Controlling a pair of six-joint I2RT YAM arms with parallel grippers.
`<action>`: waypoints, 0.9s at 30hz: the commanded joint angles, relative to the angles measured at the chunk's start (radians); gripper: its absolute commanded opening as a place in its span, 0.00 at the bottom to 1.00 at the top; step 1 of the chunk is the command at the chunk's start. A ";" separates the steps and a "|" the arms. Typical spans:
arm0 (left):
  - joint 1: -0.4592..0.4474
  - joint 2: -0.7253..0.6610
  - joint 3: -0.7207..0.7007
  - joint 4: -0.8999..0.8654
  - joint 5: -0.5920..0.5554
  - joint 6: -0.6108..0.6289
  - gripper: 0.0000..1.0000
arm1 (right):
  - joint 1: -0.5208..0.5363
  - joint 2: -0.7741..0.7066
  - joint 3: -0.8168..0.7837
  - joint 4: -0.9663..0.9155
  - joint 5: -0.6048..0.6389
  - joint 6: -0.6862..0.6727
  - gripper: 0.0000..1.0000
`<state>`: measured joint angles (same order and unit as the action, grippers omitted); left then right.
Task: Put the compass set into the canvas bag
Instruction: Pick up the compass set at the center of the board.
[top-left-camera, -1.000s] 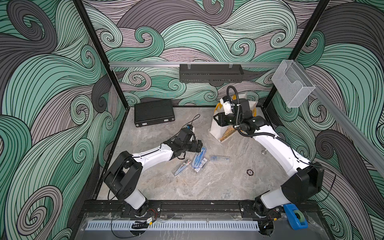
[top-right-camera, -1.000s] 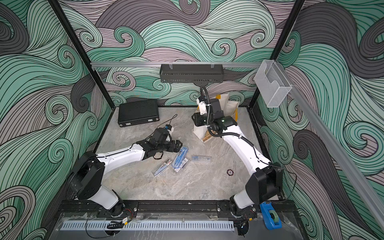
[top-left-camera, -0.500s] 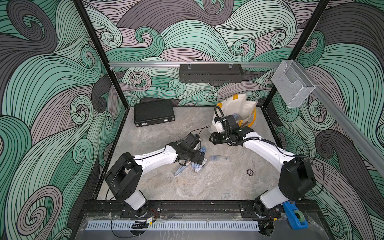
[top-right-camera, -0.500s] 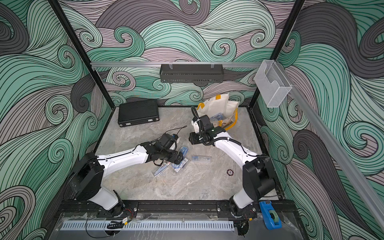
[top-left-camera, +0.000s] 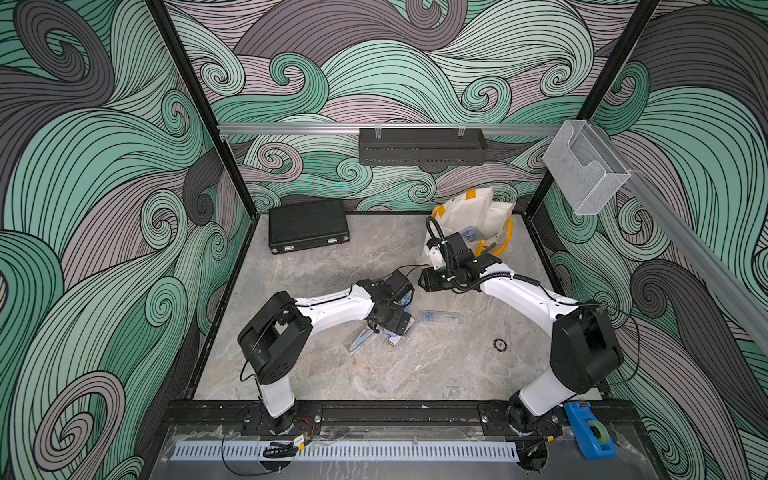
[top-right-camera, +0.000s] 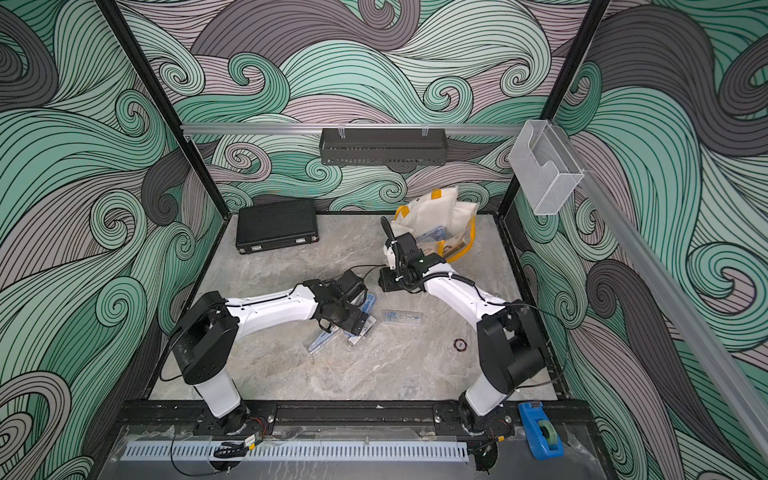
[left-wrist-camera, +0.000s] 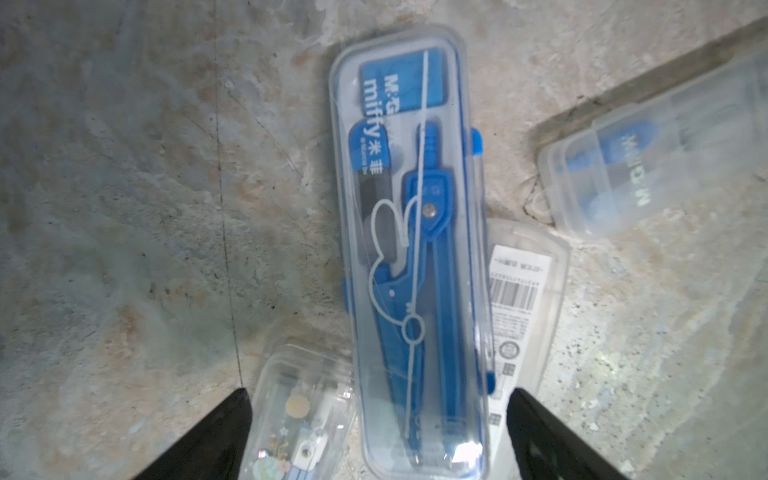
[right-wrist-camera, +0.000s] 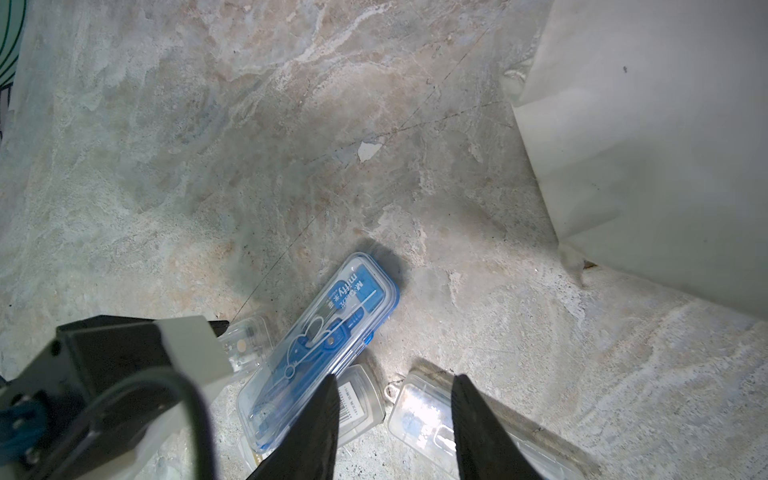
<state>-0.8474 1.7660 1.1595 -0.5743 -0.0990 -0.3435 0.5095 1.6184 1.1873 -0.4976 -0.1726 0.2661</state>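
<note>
Grey marble-look table (top-left-camera: 374, 374) fills the floor of a booth with green wave walls (top-left-camera: 83, 208). On it lies the compass set (left-wrist-camera: 411, 257), a long clear plastic case with a blue compass inside. The left pincer (left-wrist-camera: 378, 392) hangs right over one end of that case. It is spread wide, with one black finger (left-wrist-camera: 208, 440) on each side, and it grips nothing.

A clear case with a barcode label (left-wrist-camera: 519, 299) and a small clear case with flower stickers (left-wrist-camera: 291, 415) touch the compass set, one on each long side. A frosted case (left-wrist-camera: 648, 166) lies near it.

The right pincer (right-wrist-camera: 394, 378) floats near the compass set. Its fingers stand apart with nothing between them.

The soft off-white canvas bag with yellow straps (top-left-camera: 469, 212) stands well apart from the compass set, by the back wall. The black hard briefcase (top-left-camera: 307, 224) sits well apart from it too, by the same wall but off to the other side.
</note>
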 joint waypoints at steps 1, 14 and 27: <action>-0.001 0.035 0.053 -0.065 -0.065 0.002 0.97 | 0.001 0.008 -0.007 0.003 0.025 0.006 0.46; 0.077 0.173 0.162 -0.089 -0.100 -0.056 0.95 | 0.001 0.018 -0.011 0.024 0.019 0.015 0.46; 0.097 0.213 0.181 -0.080 -0.011 -0.004 0.87 | 0.001 0.028 -0.014 0.042 0.011 0.025 0.46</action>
<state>-0.7528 1.9579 1.3025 -0.6289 -0.1421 -0.3725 0.5095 1.6341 1.1824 -0.4667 -0.1642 0.2741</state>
